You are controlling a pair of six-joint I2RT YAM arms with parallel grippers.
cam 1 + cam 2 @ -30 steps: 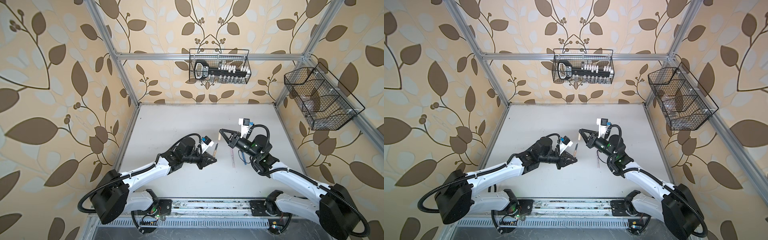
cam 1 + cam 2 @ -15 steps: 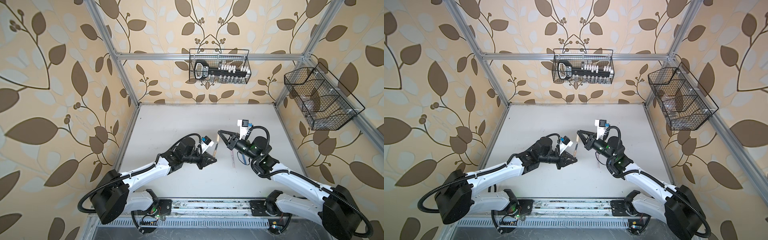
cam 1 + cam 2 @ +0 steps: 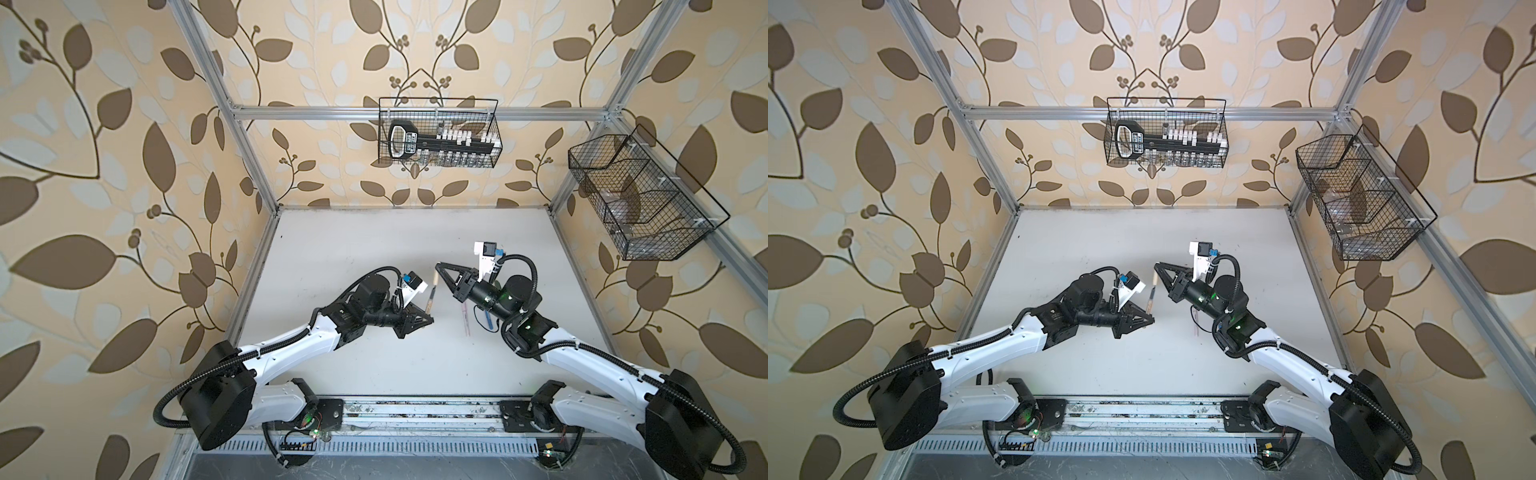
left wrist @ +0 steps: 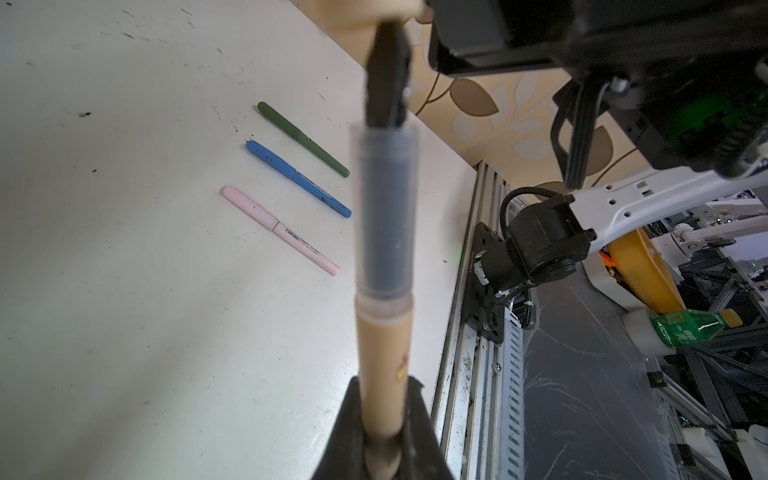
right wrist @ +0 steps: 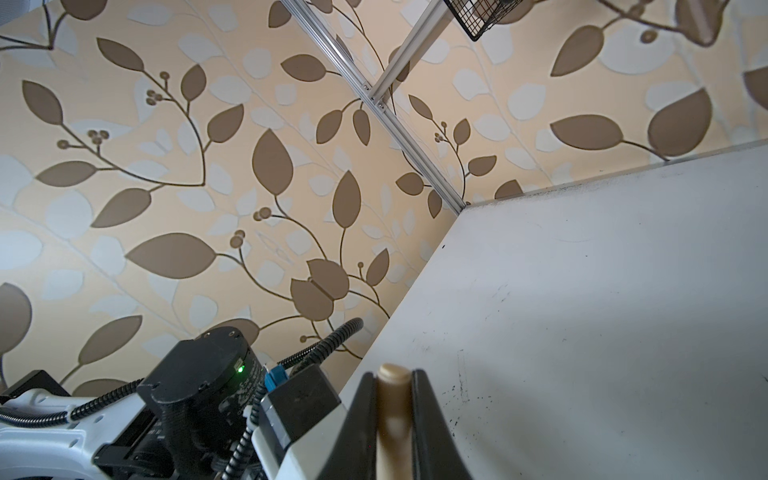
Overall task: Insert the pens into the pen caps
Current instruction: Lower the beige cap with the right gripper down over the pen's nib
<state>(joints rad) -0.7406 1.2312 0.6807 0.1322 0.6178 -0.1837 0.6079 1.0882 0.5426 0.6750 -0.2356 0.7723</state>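
Above the table, the tan cap has edged nearer the tan pen.

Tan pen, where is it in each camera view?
In a top view: tan pen, centre, over the white table.
In a top view: tan pen, centre too.
Left wrist: tan pen, close up, centre.
Right wrist: not in it.
Shared landmark: the white table.
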